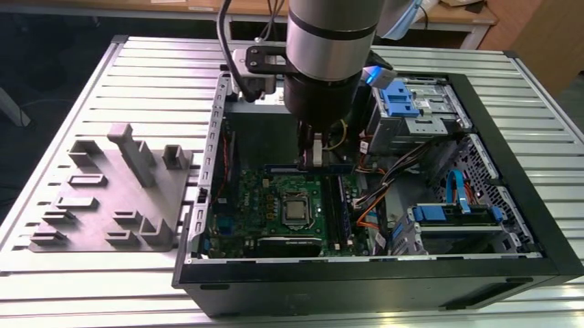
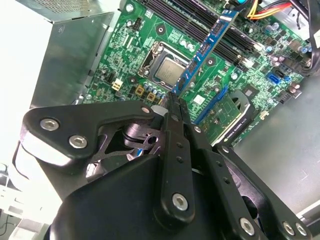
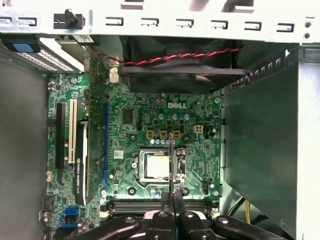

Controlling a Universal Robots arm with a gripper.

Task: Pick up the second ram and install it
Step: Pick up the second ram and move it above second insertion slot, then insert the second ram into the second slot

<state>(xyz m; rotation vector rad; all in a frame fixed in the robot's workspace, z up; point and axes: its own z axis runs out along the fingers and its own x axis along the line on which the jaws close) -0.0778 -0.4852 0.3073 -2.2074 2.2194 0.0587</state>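
1. I am gripping the ram [image 2: 205, 47] — my gripper [image 2: 175, 100] is clamped on the middle of it, with a finger pressing on each face.
2. The ram is sticking out lengthwise past my fingertips, level above the board [image 2: 125, 45] inside the open case [image 1: 383, 290]. It is not sitting in any slot.
3. In the first wrist view the ram is showing edge-on, a thin line crossing the processor [image 3: 157, 166].
4. The slots [image 3: 150, 204] are lying just beside the processor.
5. In the exterior view I am hanging above the board — the grey block [image 1: 109, 198] is sitting on the table [image 1: 137, 68] outside the case, on the exterior view's left.
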